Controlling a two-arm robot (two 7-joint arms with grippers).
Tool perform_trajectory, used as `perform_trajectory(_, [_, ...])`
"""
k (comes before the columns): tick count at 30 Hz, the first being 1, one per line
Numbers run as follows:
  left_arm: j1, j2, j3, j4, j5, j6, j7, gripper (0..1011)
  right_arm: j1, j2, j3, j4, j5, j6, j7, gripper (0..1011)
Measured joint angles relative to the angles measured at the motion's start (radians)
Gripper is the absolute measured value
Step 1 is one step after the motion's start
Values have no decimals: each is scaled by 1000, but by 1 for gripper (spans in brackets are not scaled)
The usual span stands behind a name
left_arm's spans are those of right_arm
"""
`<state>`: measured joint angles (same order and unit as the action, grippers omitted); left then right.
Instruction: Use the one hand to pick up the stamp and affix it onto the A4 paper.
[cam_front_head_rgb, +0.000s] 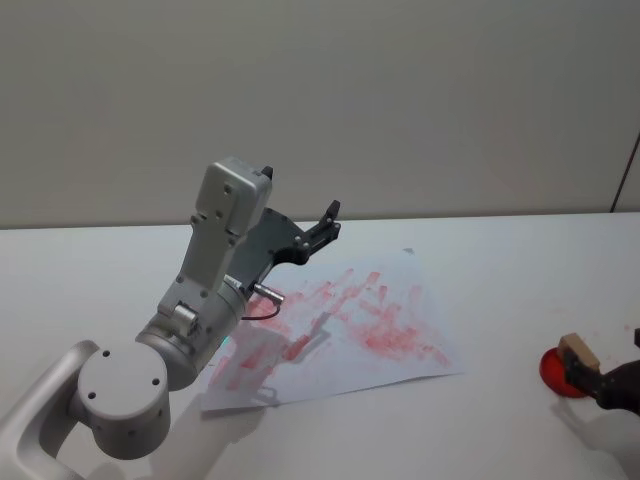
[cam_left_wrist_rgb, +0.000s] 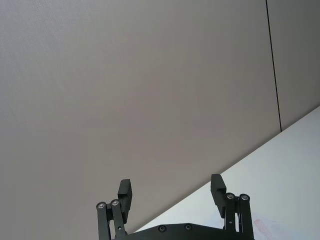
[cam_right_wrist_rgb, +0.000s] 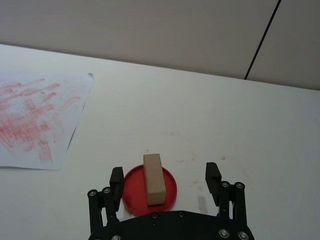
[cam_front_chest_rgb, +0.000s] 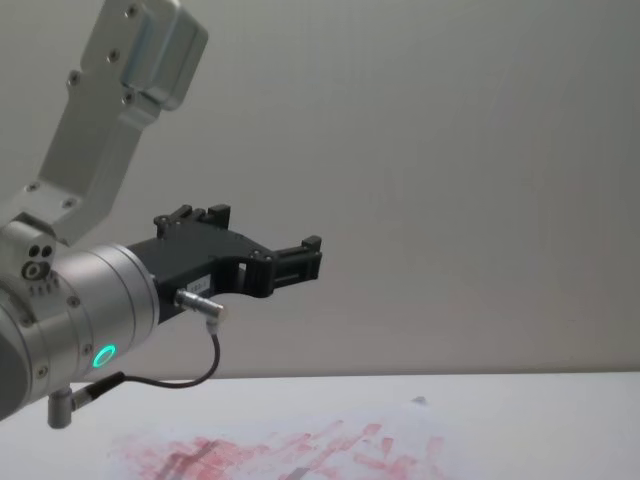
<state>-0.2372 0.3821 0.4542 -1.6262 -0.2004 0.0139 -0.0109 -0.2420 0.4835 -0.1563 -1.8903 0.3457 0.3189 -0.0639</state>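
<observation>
Nothing was finished: the stamp (cam_right_wrist_rgb: 154, 178) on the red pad (cam_right_wrist_rgb: 171, 194), lower centre, was straddled ungripped by the open right gripper (cam_right_wrist_rgb: 165, 174); pickup and stamping of the A4 paper (cam_front_head_rgb: 385, 322) were left undone; the left gripper (cam_left_wrist_rgb: 170, 185) was parked raised, open.

Silver-grey left arm (cam_front_head_rgb: 200, 290), black angular left pincer (cam_left_wrist_rgb: 170, 186), green ring light (cam_front_chest_rgb: 104, 355), thin black cable (cam_front_chest_rgb: 170, 382), silver screws (cam_left_wrist_rgb: 162, 228)

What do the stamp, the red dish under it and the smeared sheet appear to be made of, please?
The stamp, flanked by the open right gripper, looks like unfinished pale wood: matte tan, squared edges, no grain discernible. The red dish looks like smooth plastic, perhaps an ink pad: uniform colour, clean round edge. The A4 paper is thin matte white paper, smeared with red ink.
</observation>
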Motion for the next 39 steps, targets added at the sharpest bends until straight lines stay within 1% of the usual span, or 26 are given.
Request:
perform_trajectory(6, [0,0,0,0,0,0,0,1001,17,0,0,22,-16,29,22,1001])
perform_trajectory(8, [0,0,0,0,0,0,0,1001,33,-4,-1,41,-27,42,39,1001])
perform_trajectory(18, [0,0,0,0,0,0,0,1001,72,-18,-9,88,-57,68,82,994])
perform_trajectory(20, [0,0,0,0,0,0,0,1001,79,-21,-11,96,-62,72,89,960])
perform_trajectory(22, [0,0,0,0,0,0,0,1001,85,-23,-12,103,-67,75,96,904])
perform_trajectory(24, [0,0,0,0,0,0,0,1001,88,-24,-13,107,-69,77,99,880])
perform_trajectory(25, [0,0,0,0,0,0,0,1001,90,-25,-13,110,-71,78,102,822])
perform_trajectory(29, [0,0,0,0,0,0,0,1001,96,-27,-14,117,-75,82,108,733])
perform_trajectory(30, [0,0,0,0,0,0,0,1001,97,-28,-15,118,-76,82,109,705])
perform_trajectory(31, [0,0,0,0,0,0,0,1001,99,-28,-15,120,-77,84,111,654])
perform_trajectory(32, [0,0,0,0,0,0,0,1001,99,-28,-15,121,-78,84,112,654])
perform_trajectory(33, [0,0,0,0,0,0,0,1001,100,-28,-15,122,-79,84,113,595])
perform_trajectory(34, [0,0,0,0,0,0,0,1001,101,-29,-15,122,-79,85,113,577])
perform_trajectory(35, [0,0,0,0,0,0,0,1001,102,-29,-16,124,-80,86,114,516])
perform_trajectory(37, [0,0,0,0,0,0,0,1001,103,-30,-16,125,-80,86,116,476])
perform_trajectory(39, [0,0,0,0,0,0,0,1001,105,-30,-16,126,-82,87,117,392])
